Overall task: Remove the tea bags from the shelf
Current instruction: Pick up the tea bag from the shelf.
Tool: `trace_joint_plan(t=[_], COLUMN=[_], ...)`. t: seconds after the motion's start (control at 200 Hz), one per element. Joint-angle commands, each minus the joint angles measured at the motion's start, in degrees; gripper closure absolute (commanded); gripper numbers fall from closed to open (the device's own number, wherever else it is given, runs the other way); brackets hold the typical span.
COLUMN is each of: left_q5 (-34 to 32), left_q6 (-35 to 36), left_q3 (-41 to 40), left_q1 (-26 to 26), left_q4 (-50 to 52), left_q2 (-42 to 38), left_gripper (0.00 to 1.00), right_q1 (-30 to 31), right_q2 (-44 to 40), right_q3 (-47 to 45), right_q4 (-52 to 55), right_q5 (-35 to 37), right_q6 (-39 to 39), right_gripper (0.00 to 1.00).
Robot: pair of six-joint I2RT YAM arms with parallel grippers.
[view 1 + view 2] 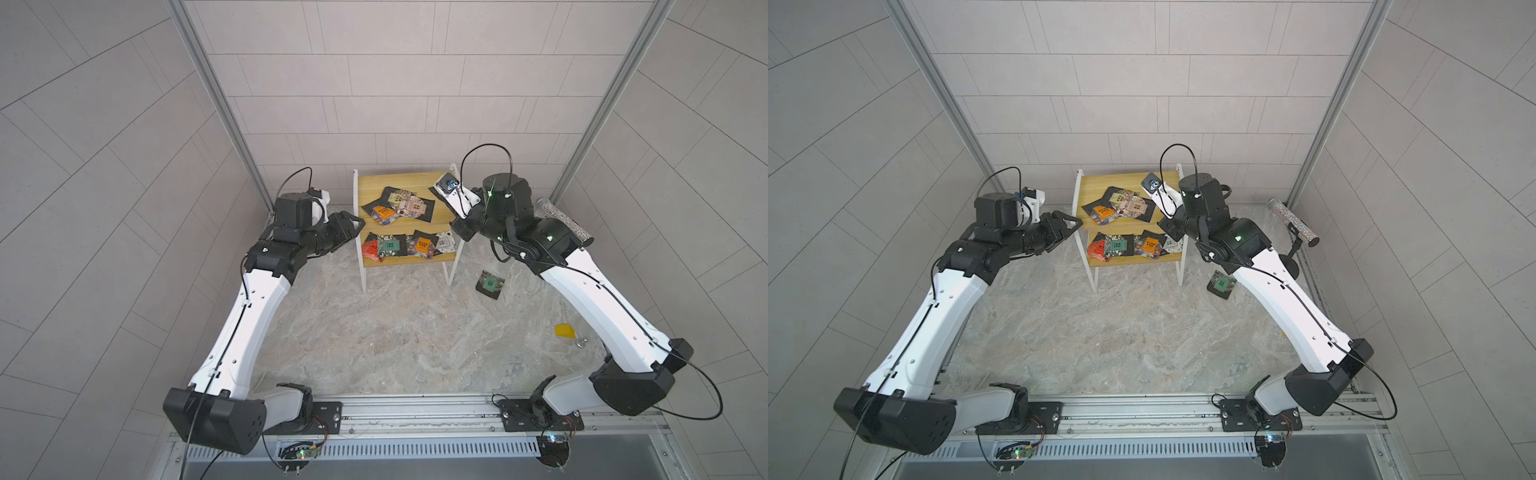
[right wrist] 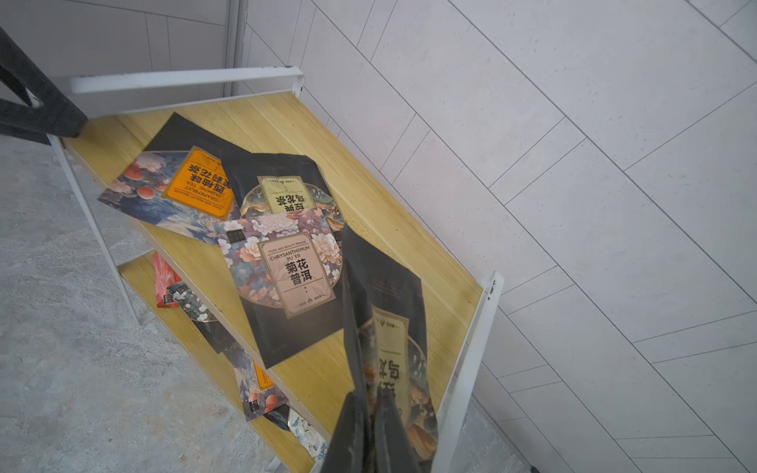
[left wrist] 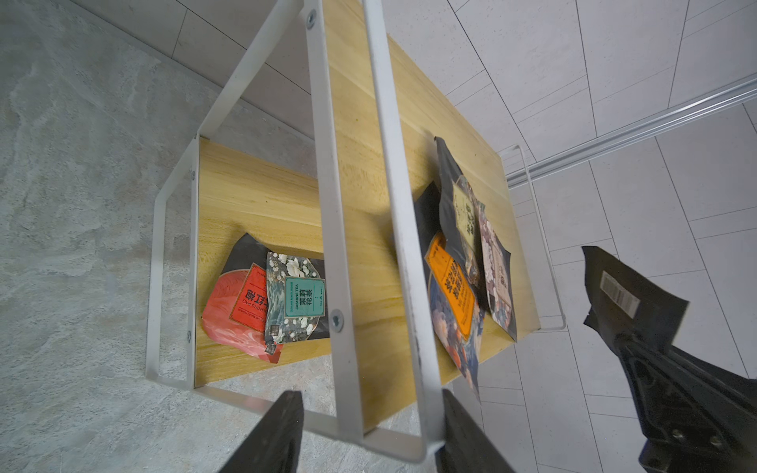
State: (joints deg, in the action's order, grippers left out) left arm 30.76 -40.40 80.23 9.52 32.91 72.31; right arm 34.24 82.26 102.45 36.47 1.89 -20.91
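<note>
Right wrist view. Fingers of the right gripper (image 2: 368, 399) pressed together on the held tea bag (image 2: 393, 348), a black-edged sachet with a pale yellow label. Sachet lifted over the right end of the shelf (image 2: 286, 118), just beside the white end bar. On the upper board behind it, three overlapping sachets: the Chrysanthemum Pu'er tea bag (image 2: 291, 266) on top, a second yellow-label tea bag (image 2: 282, 192) partly under it, and the Grapefruit Jasmine tea bag (image 2: 196, 184) farthest, one corner past the board's front edge. More sachets on the lower board, mostly hidden.

Left wrist view. Fingers of the left gripper (image 3: 370, 395) spread, one on either side of the two flat white frame bars at the shelf's left end. Contact with those bars not clear. On the lower board, the Jasmine Tea bag (image 3: 303, 299) lying partly over a red tea bag (image 3: 233, 311). Past the far end, the held sachet again, plain black back and barcode sticker facing this camera, clear of the boards.

Both top views. Shelf against the back wall, an arm at each end. Red, green, orange and white labels side by side on the lower board. One loose tea bag (image 1: 490, 284), green-labelled, flat on the marbled tabletop (image 1: 395, 332), right of the shelf's front right leg. In a top view, a yellow block (image 1: 565, 331) nearer the front right. A glittery tube (image 1: 1293, 222) on its black stand in the back right corner.
</note>
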Motion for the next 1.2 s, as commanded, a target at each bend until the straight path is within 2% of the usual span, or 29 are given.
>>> trace_joint_plan(t=[0.0,0.2,0.42,0.685,0.916,1.021,1.196], left_q5=[-2.55,-2.72,-2.17,-3.08,-5.58,-6.59,-7.28], left_q6=[1.02,1.64,1.64,2.43,4.04,3.99,3.49], left_q3=[0.99,3.34,4.11,0.73,-5.33,-9.57,-16.82], left_q1=[-0.44,-0.54,-0.53,-0.55,-0.45,-0.49,-0.48], left_q4=[4.25,4.78,4.84,6.46,8.94,9.10,9.04], left_q2=[-0.55,-0.59,-1.46,-5.79,-10.45,-12.19,-14.89], left_gripper=[0.39,0.27,0.17,0.17,0.17,0.17,0.17], right_q1=[0.84,1.51,1.88,1.80,1.32,0.91,0.53], right_q2=[-3.57,-9.79,-16.69,-25.91,-34.16,-34.76,-33.03], right_q3=[-1.44,-6.54,-12.06,-25.18,-40.06,-44.78,-51.97], right_q4=[-1.18,-1.90,0.55,6.99,10.02,11.88,13.67], right_q5=[-0.49,1.11,8.60,19.98,24.97,27.31,26.32], right_q6=[1.72,5.70,10.25,17.67,30.76,37.43,50.54], right_gripper=[1.00,1.00,1.00,1.00,1.00,1.00,1.00])
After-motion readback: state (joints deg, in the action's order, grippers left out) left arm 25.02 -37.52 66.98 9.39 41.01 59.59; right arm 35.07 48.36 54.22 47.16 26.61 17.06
